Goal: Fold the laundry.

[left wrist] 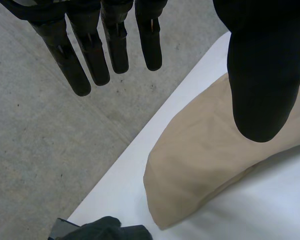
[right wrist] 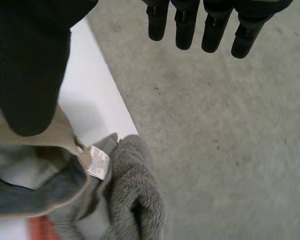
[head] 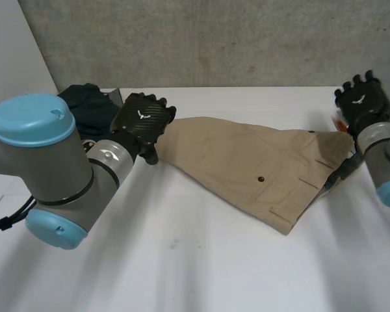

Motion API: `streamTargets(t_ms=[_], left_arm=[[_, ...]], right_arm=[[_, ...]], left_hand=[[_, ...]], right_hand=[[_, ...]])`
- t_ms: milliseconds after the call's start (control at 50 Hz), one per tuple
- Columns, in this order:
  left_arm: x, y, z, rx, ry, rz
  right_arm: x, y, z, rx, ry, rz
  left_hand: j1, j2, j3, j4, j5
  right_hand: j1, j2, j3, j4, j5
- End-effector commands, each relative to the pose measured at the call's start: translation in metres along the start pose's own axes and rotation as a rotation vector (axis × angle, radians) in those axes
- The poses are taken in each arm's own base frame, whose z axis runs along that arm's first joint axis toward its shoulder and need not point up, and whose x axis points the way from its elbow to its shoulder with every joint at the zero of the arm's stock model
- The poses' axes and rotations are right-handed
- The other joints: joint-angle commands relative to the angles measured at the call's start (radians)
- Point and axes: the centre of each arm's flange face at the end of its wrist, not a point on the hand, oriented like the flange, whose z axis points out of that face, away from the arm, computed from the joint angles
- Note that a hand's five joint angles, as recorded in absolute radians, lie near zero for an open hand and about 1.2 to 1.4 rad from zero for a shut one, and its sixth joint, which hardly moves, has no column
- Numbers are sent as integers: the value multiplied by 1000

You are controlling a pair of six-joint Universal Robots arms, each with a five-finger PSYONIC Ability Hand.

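Folded beige trousers (head: 247, 166) lie across the middle of the white table (head: 182, 260), with a dark button on the top layer. My left hand (head: 142, 120) hovers over their left end, my right hand (head: 363, 101) over their right end. In the left wrist view my left hand (left wrist: 115, 45) has straight, spread fingers and its thumb sits above the rounded beige fold (left wrist: 200, 165), holding nothing. In the right wrist view my right hand (right wrist: 30, 65) is likewise open, and the beige edge (right wrist: 55, 137) lies below its thumb.
A dark green garment (head: 88, 107) is heaped at the back left, beside my left hand, and appears too as the dark garment (left wrist: 105, 230). Grey fleece cloth (right wrist: 135, 200) with a white label (right wrist: 97, 162) and something red (right wrist: 37, 227) lie at the table's right edge.
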Motion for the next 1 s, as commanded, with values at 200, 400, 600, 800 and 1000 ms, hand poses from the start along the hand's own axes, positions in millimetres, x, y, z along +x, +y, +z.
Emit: streamTargets(t_ms=[200,400,600,800,1000], left_arm=[[-6,1,3,11,-24,-7],[-4,4,2,4,-18,-11],[-1,8,0,-6,-11,-12],[9,20,0,-40,11,-15],[48,62,14,-139,95,-59]], right_arm=[[-44,-52,-138,-371,-438,736],[-106,-40,-136,-334,-460,707],[-123,-23,-121,-340,-368,615],[-61,-101,-145,-6,-292,588],[-31,-160,-193,211,-318,584]], left_hand=[[-7,15,6,25,29],[-10,12,3,22,27],[-10,12,3,22,27],[-133,-111,-120,-101,-97],[-175,-152,-162,-143,-138]], right_hand=[[-47,-32,-31,-31,-42],[39,55,56,56,44],[1175,1190,1191,1191,1179],[1175,1190,1191,1191,1179],[1175,1190,1191,1191,1179]])
